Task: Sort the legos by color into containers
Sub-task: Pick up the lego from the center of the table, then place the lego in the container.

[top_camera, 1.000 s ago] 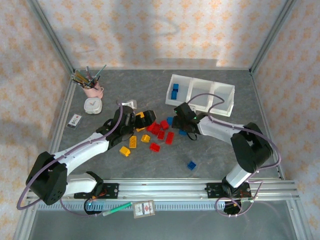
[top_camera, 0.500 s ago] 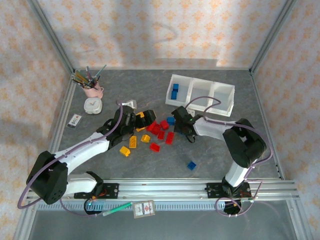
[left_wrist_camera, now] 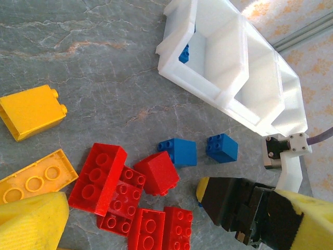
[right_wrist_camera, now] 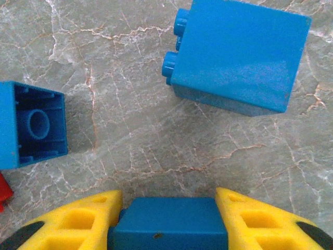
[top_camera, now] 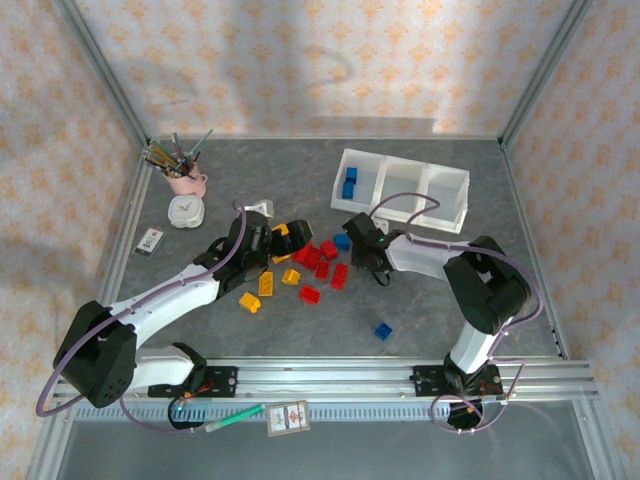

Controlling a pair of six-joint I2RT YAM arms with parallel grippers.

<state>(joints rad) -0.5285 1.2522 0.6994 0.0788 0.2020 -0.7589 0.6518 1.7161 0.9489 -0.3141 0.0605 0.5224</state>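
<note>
writing: print on card (top_camera: 287,418) at the front rail too small to read
right gripper (right_wrist_camera: 169,205): yellow ribbed fingers clamped on both ends of held brick (right_wrist_camera: 169,229), low over the table
held brick: blue, smooth glossy plastic, beside the red pile, outside the tray
left gripper (left_wrist_camera: 166,229): yellow fingers wide apart, gripping nothing, above the red bricks
tray (top_camera: 405,163): white translucent plastic, three square compartments in a row, far right of table; stored blues (top_camera: 349,183) in the left compartment
side brick (right_wrist_camera: 237,57): blue, lying on its side, round studs pointing left, just ahead of the right fingers
hollow brick (right_wrist_camera: 31,125): blue, on its side, open underside facing right, round tube inside
red bricks (left_wrist_camera: 101,177): studded, heaped, touching one another
yellow brick (left_wrist_camera: 31,112): on its side, apart from the reds
table (top_camera: 430,300): grey, veined like marble
</note>
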